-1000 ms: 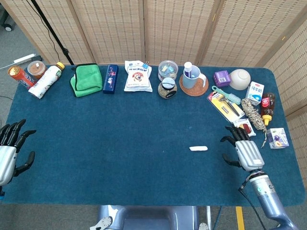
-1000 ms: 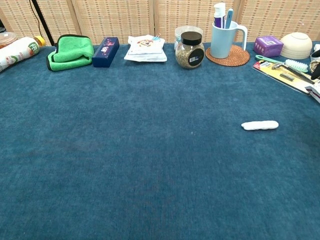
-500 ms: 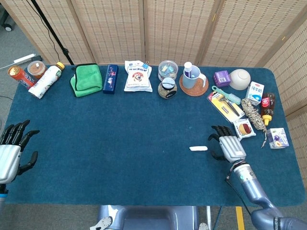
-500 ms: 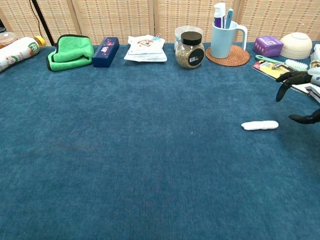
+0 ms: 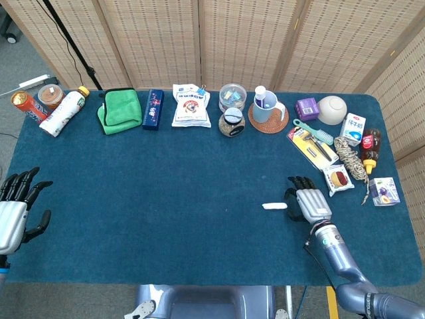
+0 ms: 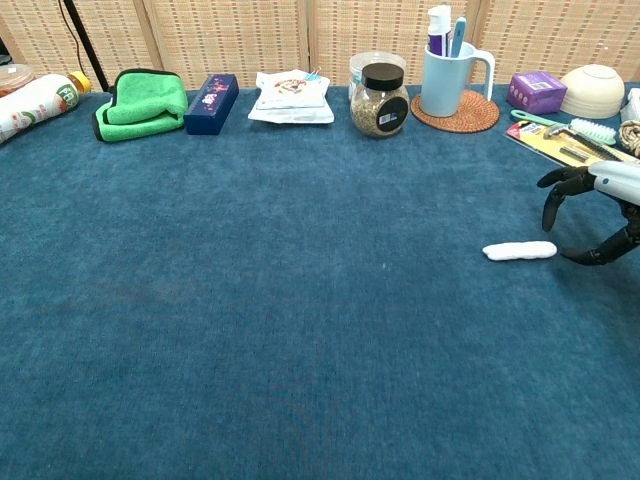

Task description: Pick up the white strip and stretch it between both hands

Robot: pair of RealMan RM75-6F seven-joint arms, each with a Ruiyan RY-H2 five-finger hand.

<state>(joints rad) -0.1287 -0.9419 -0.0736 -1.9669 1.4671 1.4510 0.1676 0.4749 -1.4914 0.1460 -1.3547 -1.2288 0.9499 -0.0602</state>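
The white strip (image 5: 274, 206) (image 6: 520, 251) lies flat on the blue table, right of the middle. My right hand (image 5: 307, 202) (image 6: 594, 205) hovers just right of the strip's end with fingers spread and curved downward, holding nothing and not touching it. At the table's front left edge my left hand (image 5: 16, 207) is open with its fingers apart, far from the strip, and it shows only in the head view.
Along the back stand a bottle (image 5: 64, 111), green cloth (image 5: 119, 110), blue box (image 5: 153, 109), white pouch (image 5: 191, 104), jar (image 5: 232, 123) and a mug on a coaster (image 5: 267, 109). A brush, packets and rope (image 5: 350, 159) crowd the right side behind my right hand.
My right hand has moved down and slightly left, to just beside the strip's right end. The left hand has barely shifted.
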